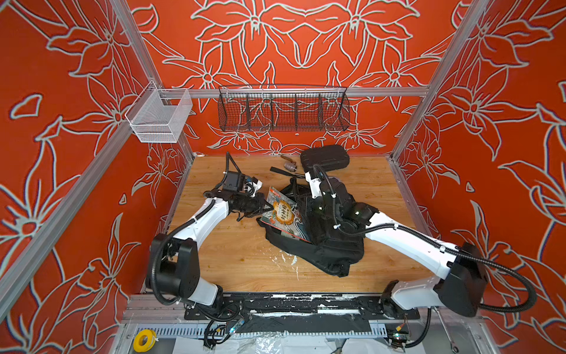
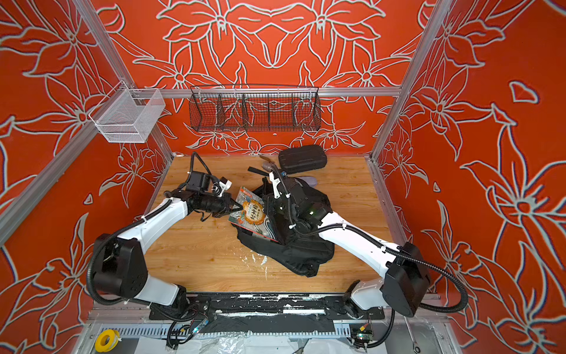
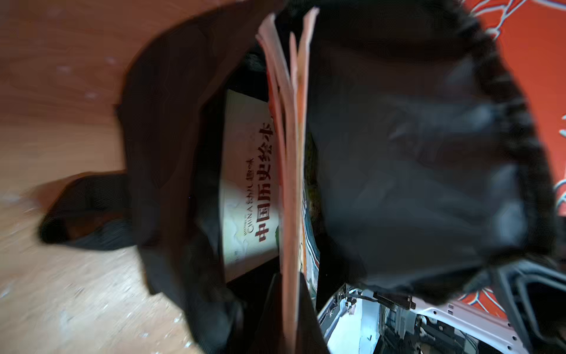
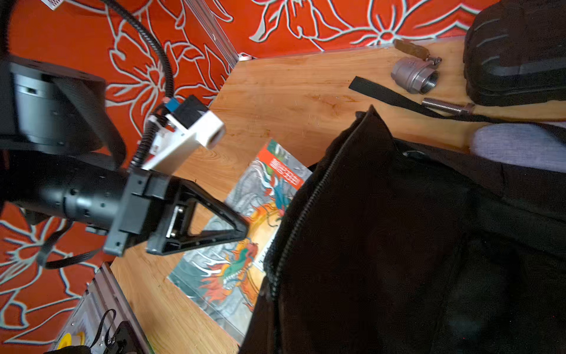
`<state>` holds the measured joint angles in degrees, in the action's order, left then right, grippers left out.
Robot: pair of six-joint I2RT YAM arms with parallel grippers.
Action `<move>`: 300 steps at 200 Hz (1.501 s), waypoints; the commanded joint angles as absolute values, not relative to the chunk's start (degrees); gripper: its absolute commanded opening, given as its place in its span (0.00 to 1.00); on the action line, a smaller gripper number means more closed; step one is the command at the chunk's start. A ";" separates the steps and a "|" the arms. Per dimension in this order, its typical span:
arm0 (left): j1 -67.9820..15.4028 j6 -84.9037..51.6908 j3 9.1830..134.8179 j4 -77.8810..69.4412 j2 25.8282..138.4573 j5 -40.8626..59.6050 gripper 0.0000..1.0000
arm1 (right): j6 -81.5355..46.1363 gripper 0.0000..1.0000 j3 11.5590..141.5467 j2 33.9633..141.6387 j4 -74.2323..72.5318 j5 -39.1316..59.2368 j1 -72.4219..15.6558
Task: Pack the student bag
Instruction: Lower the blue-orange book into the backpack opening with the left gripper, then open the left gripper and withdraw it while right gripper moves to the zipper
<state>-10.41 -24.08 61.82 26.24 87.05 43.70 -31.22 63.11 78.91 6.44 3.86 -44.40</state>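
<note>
One student bag point(image 1: 330, 254) lay on the table point(image 1: 232, 260), a dragon book point(image 1: 281, 214) half inside its mouth. Beside the bag, the left gripper point(image 1: 266, 209) was clamped on the book's edge; the right gripper point(image 1: 307, 206) sat closed at the bag's opening.

Book point(image 1: 283, 214) half in student bag point(image 1: 337, 254), case point(image 1: 324, 157) behind.

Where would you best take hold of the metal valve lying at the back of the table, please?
Take the valve by its round grey body, jaws across the curved sides, coming down from above. It lies on its side, and its brown lever looks too thin for a steady hold.
</note>
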 commanded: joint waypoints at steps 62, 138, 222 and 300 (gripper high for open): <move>-20.28 -31.77 63.18 12.26 97.05 37.90 0.00 | -33.43 0.00 62.40 80.96 -0.01 6.09 -44.66; -23.16 -39.01 57.38 -1.40 99.59 35.57 0.00 | -34.32 0.00 61.93 82.18 -1.24 6.90 -44.71; -23.40 -28.26 66.11 21.60 93.74 22.24 0.75 | -32.45 0.00 61.79 82.91 0.09 7.36 -44.68; -19.26 -24.63 64.52 32.77 74.12 7.80 0.84 | -28.90 0.00 66.29 90.21 2.40 12.98 -44.67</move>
<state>-20.01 -27.53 64.51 26.00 77.03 13.87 -30.24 63.35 87.53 1.78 10.39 -44.40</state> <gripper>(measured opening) 0.842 0.049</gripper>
